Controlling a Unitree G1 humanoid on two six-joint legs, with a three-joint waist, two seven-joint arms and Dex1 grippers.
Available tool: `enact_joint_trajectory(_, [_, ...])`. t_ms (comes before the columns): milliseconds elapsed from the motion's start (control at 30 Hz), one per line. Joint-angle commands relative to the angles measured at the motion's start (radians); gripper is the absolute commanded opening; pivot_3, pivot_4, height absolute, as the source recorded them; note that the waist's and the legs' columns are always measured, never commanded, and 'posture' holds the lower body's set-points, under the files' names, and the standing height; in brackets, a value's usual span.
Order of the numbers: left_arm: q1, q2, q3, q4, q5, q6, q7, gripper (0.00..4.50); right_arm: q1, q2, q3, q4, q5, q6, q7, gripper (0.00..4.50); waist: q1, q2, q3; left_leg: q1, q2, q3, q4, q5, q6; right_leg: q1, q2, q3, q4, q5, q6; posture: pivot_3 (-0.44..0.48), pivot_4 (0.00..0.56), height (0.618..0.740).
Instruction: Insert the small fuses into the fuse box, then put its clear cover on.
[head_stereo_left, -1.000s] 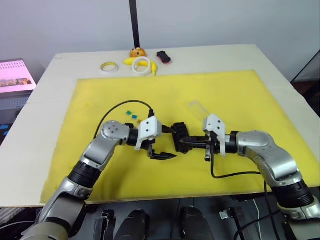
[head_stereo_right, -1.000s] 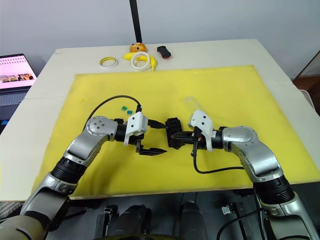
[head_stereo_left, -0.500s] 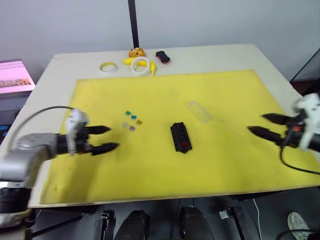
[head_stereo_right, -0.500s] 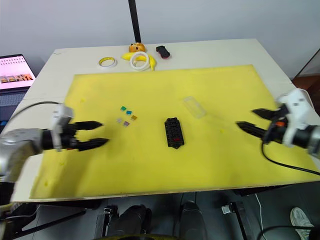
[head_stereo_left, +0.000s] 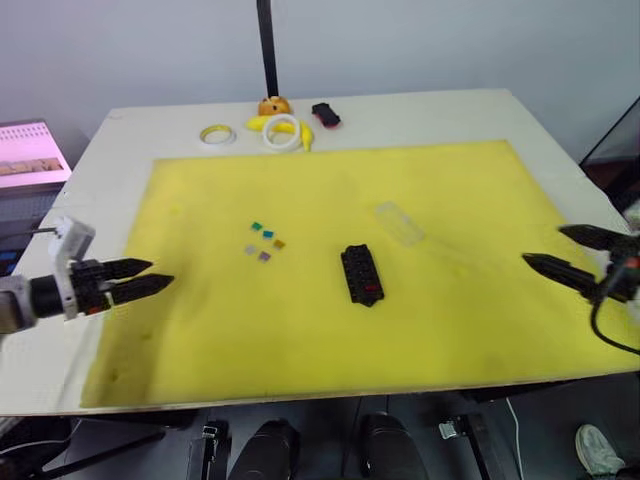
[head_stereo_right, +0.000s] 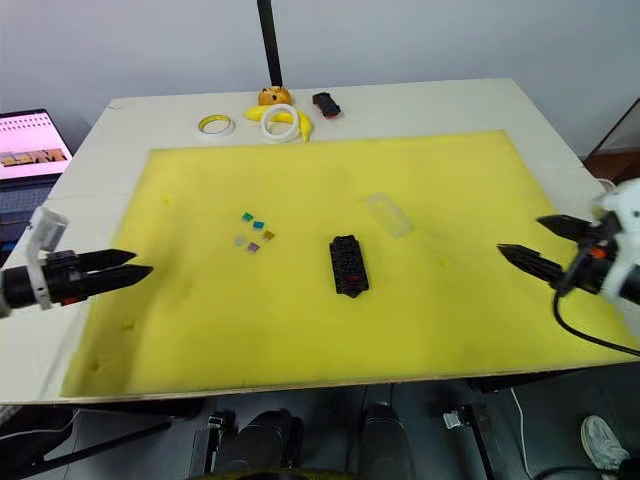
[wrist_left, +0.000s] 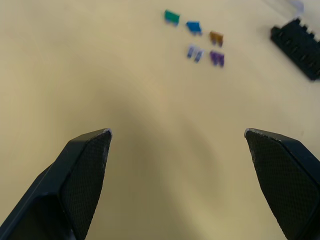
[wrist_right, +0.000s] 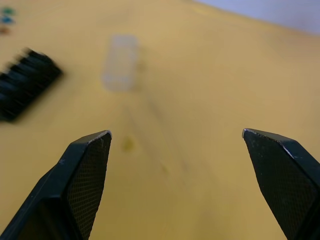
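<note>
The black fuse box (head_stereo_left: 362, 274) lies near the middle of the yellow mat (head_stereo_left: 450, 320), with a red piece showing in one slot. Several small fuses (head_stereo_left: 264, 240) in teal, blue, orange, grey and purple lie loose to its left. The clear cover (head_stereo_left: 398, 222) rests flat on the mat, behind and to the right of the box. My left gripper (head_stereo_left: 160, 273) hangs open and empty over the mat's left edge, far from the fuses (wrist_left: 197, 40). At the mat's right edge my right gripper (head_stereo_left: 543, 244) is open and empty too, pointing toward the cover (wrist_right: 120, 62).
At the table's back edge are two tape rings (head_stereo_left: 283, 132), a banana (head_stereo_left: 262, 122), an orange round object (head_stereo_left: 274, 104), a black-and-red object (head_stereo_left: 326, 113) and a black pole (head_stereo_left: 266, 45). A lit screen (head_stereo_left: 30, 152) stands off the table's left.
Both arms have pulled away from the fuse box, the left to the mat's left edge and the right to its right edge. The right gripper has gone from shut to open.
</note>
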Motion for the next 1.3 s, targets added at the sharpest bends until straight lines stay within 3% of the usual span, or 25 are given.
enact_joint_trajectory(33, [-0.040, -0.039, -0.017, -0.071, -0.076, 0.139, 0.070, 4.50, -0.100, 0.016, 0.088, -0.140, 0.114, 0.056, -0.043, 4.45, 0.000, 0.000, 0.000, -0.001, 0.000, 0.000, 0.000, 0.000, 0.000, -0.001, 0.000, 0.000, 0.000, 0.000, 0.000, 0.000, 0.150, 0.740])
enact_joint_trajectory(167, [-0.180, -0.113, 0.004, 0.024, -0.156, 0.389, 0.188, 4.50, -0.231, 0.069, 0.239, -0.223, 0.186, 0.099, -0.101, 4.45, 0.004, -0.001, 0.000, -0.001, 0.000, 0.000, 0.001, 0.000, 0.000, -0.001, 0.000, 0.000, 0.001, 0.000, 0.000, 0.000, 0.150, 0.740])
enact_joint_trajectory(333, [-0.332, -0.192, 0.028, 0.166, -0.179, 0.562, 0.290, 4.50, -0.347, 0.187, 0.380, -0.263, 0.242, 0.141, -0.194, 4.45, 0.003, -0.001, 0.000, -0.001, -0.001, -0.001, 0.002, 0.000, 0.000, -0.001, 0.000, 0.000, 0.002, 0.000, 0.000, 0.000, 0.150, 0.740])
enact_joint_trajectory(500, [-0.436, -0.262, 0.071, 0.273, -0.187, 0.682, 0.349, 4.50, -0.378, 0.260, 0.520, -0.262, 0.162, 0.094, -0.237, 4.45, -0.001, -0.001, 0.000, -0.001, -0.002, -0.001, 0.002, 0.000, 0.000, -0.004, -0.001, 0.000, 0.009, 0.000, 0.000, 0.000, 0.150, 0.740])
enact_joint_trajectory(700, [-0.523, -0.333, 0.101, 0.433, -0.139, 0.644, 0.425, 4.50, -0.422, 0.355, 0.631, -0.209, 0.053, 0.034, -0.293, 4.45, -0.003, -0.001, 0.000, -0.001, -0.002, -0.001, 0.002, 0.001, -0.001, -0.005, 0.000, 0.000, 0.010, 0.000, 0.000, 0.000, 0.150, 0.740])
enact_joint_trajectory(1300, [-0.553, -0.423, 0.120, 0.610, -0.121, 0.478, 0.446, 4.50, -0.426, 0.371, 0.619, -0.207, 0.019, 0.060, -0.326, 4.45, 0.019, -0.001, -0.001, 0.000, -0.004, -0.003, 0.003, 0.002, -0.003, -0.004, -0.002, 0.000, 0.010, 0.000, 0.000, 0.000, 0.150, 0.740])
